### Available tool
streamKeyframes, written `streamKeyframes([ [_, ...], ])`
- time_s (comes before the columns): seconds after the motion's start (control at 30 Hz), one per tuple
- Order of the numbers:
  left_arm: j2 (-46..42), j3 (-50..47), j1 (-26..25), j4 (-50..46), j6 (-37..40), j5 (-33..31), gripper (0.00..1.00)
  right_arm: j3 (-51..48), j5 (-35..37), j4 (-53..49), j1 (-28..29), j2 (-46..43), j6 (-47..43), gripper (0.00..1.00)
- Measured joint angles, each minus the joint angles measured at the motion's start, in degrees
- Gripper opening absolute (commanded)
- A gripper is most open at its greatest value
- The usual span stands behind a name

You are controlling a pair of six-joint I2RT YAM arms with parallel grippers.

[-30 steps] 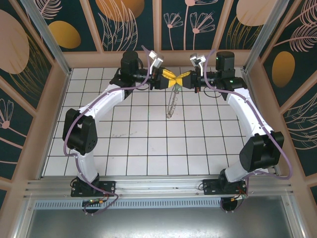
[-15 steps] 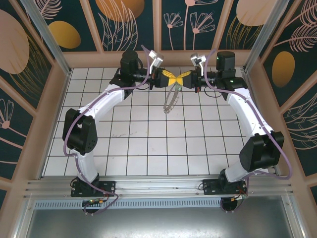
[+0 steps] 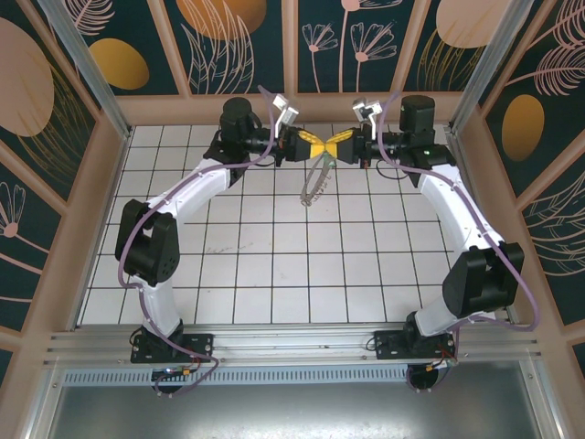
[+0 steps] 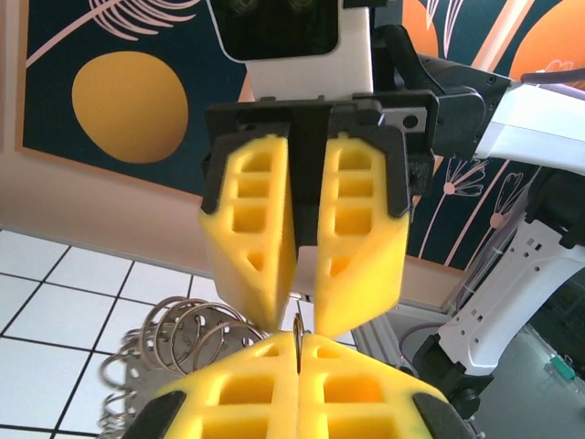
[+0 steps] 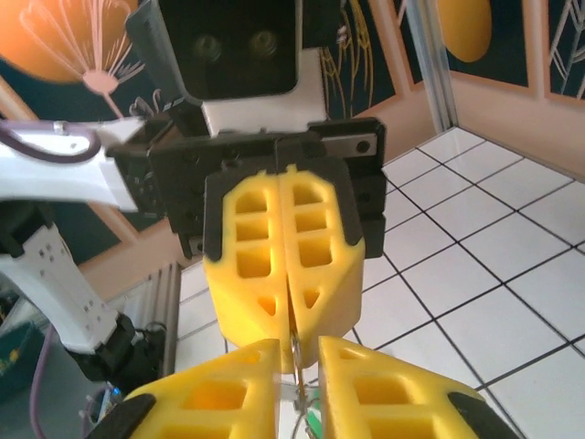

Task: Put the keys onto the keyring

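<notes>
The left gripper point(image 4: 299, 346) is clamping fully shut, pinching a thin metal wire at the very tips of its pads, and I am judging that wire to be the hoop of the ring point(image 4: 183, 322), which is hanging in the air below the two grippers, well above the tiled table point(image 3: 274, 265). The right gripper point(image 4: 304, 311) is facing it nose to nose with its jaws standing a narrow gap apart, the wire running through that gap without being squeezed, so it is gripping nothing. In the right wrist view, a green speck that I am taking for the key point(image 5: 313, 422) is showing low through that gap, just beside the wire, though whether it is threaded on I cannot tell. The main risk is that one tip pinch is carrying the whole ring: the wire is thin and smooth, so the dangling load could be twisting it in the pads and sliding it out. The key is hanging below the parted pads, so any swing could be shaking it free, and the fingertips are crowding each other closely enough to be bumping on the next move
</notes>
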Motion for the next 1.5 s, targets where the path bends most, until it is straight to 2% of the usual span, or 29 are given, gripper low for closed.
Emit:
streamKeyframes([
  [0.3, -1.97, -5.03, 0.00, 12.57, -9.35, -4.98, 0.00, -12.26, 6.69, 17.25, -2.91, -10.51, 12.59, 0.36],
  [0.5, -3.76, -7.48, 0.00, 22.49, -16.39, -8.70, 0.00, -26.91, 16.26, 33.81, -2.89, -19.04, 21.88, 0.43],
  [0.63, -4.22, -8.61, 0.00, 28.48, -21.00, -10.51, 0.00, -34.29, 22.80, 42.21, -2.21, -20.44, 26.49, 0.44],
  [0.9, -4.26, -9.55, -0.70, 33.90, -25.66, -11.80, 0.00, -35.85, 31.19, 46.03, 4.59, -20.33, 25.81, 0.48],
  [1.1, -4.26, -9.55, -1.36, 35.19, -26.73, -11.76, 0.00, -33.70, 31.61, 45.86, 7.52, -18.34, 22.91, 0.50],
  [1.5, -4.24, -9.55, -1.99, 35.58, -27.47, -11.72, 0.00, -29.05, 30.60, 45.07, 8.83, -15.93, 20.02, 0.49],
])
